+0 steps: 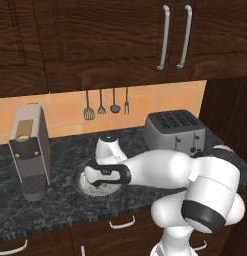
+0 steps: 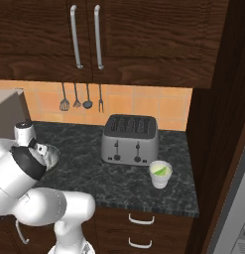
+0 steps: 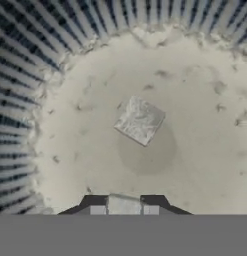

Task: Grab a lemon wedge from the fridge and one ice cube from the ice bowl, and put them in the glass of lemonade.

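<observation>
Ice bowl sits on the dark marbled counter, with the arm's hand plunged straight down into it; in the hand view its ribbed glassy wall curves from 7 o'clock round to 1 o'clock about a whitish, dimpled floor. One pale square ice cube lies loose on that floor near the centre, well clear of the fingertips. At 6 o'clock of the hand view the gripper has its two dark fingertips drawn close, and a pale whitish block sits between them; whether they are truly clamped on it I cannot tell.

Outward from the bowl in the left base view, a tall grey coffee machine stands at its 9 o'clock and a silver four-slot toaster at its 2 o'clock. In the right base view the glass of lemonade stands on the counter just beside the toaster's front corner, at the toaster's 4 o'clock, well apart from the bowl; a small green piece rests in its pale liquid. Four utensils hang on the orange tiled wall at 12 o'clock, beneath dark wooden cabinets with long grey handles
</observation>
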Tool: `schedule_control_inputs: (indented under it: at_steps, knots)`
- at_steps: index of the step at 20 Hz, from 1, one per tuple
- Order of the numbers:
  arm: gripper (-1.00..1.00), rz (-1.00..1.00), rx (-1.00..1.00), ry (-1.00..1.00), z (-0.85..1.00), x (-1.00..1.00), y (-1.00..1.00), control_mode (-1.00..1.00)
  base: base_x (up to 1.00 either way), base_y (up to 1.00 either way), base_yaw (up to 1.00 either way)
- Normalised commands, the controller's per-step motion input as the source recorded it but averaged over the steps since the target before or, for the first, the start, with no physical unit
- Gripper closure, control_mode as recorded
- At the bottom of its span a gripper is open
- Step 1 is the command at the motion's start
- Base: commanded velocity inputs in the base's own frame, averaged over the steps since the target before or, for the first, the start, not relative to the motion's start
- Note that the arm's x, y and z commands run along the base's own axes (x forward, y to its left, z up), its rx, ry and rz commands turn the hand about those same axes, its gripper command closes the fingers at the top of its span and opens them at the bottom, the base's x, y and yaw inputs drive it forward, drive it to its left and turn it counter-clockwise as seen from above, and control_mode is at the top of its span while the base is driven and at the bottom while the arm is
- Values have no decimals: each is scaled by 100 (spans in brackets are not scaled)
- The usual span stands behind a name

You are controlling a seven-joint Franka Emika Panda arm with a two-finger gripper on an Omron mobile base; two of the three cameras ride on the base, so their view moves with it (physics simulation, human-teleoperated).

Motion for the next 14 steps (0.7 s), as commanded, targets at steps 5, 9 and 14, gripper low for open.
schedule_control_inputs:
  at_steps: [5,9,14]
  knots:
    - [100,0,4,-1,100,-57,-42,-100,0,0,0]
    - [100,-5,1,-11,79,-83,-83,-100,0,0,0]
    - [100,-11,-1,-16,48,-59,-100,-100,0,0,0]
